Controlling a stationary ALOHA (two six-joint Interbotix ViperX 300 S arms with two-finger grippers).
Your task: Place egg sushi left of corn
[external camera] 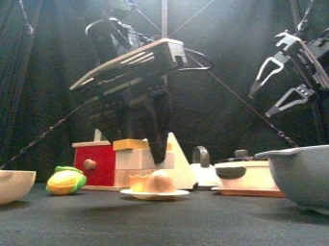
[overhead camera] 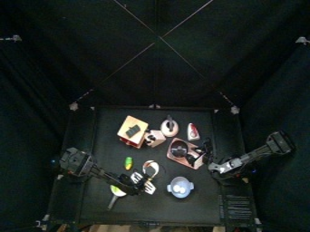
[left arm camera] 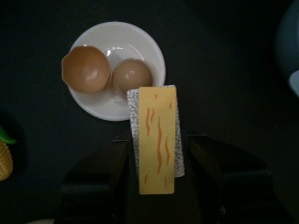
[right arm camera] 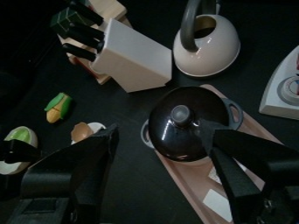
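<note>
The egg sushi [left arm camera: 158, 140], a yellow slab with orange streaks on white rice, sits between my left gripper's [left arm camera: 158, 166] jaws, which are shut on it. It hangs above the table next to a white plate [left arm camera: 87, 35] with two brown eggs. The corn [overhead camera: 125, 164] is a small yellow cob with a green end, and it lies to the left of the plate in the left wrist view [left arm camera: 5, 154]. It also shows in the front view [external camera: 67, 180] and the right wrist view [right arm camera: 56, 108]. My right gripper [right arm camera: 163, 138] is open and empty above a black lidded pot [right arm camera: 187, 122].
A knife block [right arm camera: 128, 52], a white kettle [right arm camera: 208, 39] and a board [right arm camera: 233, 188] under the pot fill the table's back. A blue bowl [overhead camera: 179, 188] stands at the front. A grey pan [external camera: 302, 178] and a red block [external camera: 94, 161] show in the front view.
</note>
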